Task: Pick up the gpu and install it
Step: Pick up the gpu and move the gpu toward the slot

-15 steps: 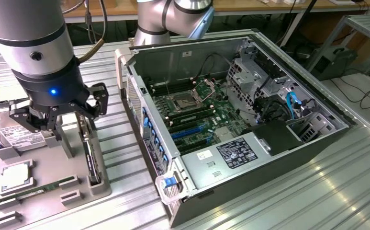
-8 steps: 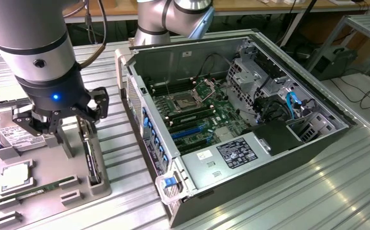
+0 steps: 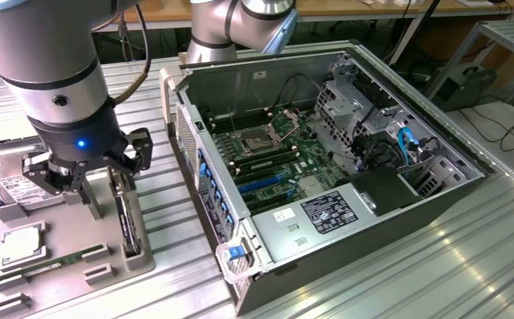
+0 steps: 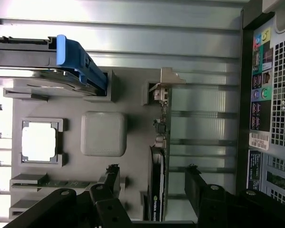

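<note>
The gpu (image 3: 129, 222) stands on its edge in a slot of the grey holder tray (image 3: 66, 222), at the exterior view's left. In the wrist view the gpu (image 4: 159, 142) is a thin dark card with a silver end bracket. My gripper (image 3: 106, 183) hangs just above it, open. The wrist view has the gripper (image 4: 153, 170) with one black finger on each side of the card and apart from it. The open computer case (image 3: 328, 166) lies at the exterior view's right, its motherboard (image 3: 266, 156) exposed.
The tray (image 4: 133, 102) also holds a hard drive (image 3: 17, 186) in a blue caddy (image 4: 73, 59), a square processor (image 4: 38, 141) and a memory stick (image 3: 52, 266). The case's rear panel (image 4: 270, 95) stands close beside the tray. Ribbed metal tabletop lies all around.
</note>
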Robot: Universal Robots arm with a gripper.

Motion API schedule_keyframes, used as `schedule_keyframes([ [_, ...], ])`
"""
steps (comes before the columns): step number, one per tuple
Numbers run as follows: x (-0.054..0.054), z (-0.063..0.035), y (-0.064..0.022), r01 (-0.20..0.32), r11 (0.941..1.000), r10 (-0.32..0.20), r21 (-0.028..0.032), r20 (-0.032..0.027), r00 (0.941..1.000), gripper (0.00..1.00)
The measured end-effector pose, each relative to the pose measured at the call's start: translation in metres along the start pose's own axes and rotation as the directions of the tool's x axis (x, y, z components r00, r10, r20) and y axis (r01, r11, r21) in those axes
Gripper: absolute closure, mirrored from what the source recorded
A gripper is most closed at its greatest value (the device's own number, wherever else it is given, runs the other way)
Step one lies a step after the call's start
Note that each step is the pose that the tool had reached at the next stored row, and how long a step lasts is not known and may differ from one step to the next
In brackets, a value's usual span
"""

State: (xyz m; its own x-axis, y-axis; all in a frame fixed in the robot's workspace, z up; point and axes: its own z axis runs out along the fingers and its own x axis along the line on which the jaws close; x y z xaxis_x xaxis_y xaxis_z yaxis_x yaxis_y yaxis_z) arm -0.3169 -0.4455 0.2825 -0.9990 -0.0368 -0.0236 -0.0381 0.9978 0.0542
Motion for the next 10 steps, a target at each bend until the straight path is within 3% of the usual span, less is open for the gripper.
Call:
schedule_keyframes([
  [7,-0.001,0.0122,-0.001,-0.002,1.0,0.002,0.0001,0.0001,1.0,0.34],
  [10,0.0,0.0173,-0.0059,-0.003,1.0,0.003,0.0,0.0002,1.0,0.34],
])
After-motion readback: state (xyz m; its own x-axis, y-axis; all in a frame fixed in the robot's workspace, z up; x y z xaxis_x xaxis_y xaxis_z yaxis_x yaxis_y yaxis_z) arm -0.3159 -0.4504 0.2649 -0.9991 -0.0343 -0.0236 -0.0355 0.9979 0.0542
